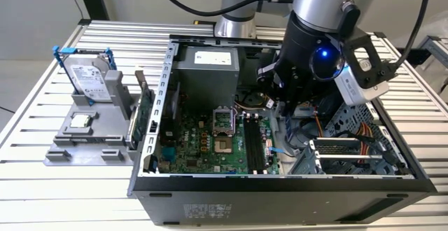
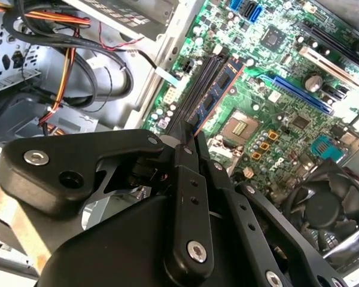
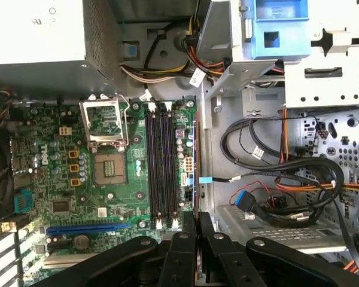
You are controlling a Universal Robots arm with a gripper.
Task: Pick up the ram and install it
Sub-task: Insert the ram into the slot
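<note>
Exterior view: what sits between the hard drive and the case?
A green card stands on edge there in the grey holder, nearer the case than the hard drive. The exterior view shows it.

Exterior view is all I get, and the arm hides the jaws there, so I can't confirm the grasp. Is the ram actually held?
Observer: Yes. In the second wrist view the gripper has its jaws closed on one end of the blue ram.
Operator: How does it sit relative to the slots?
Observer: In that same view it runs parallel to the black memory slots, alongside them, with its chip face showing. I cannot tell whether it touches one.
</note>
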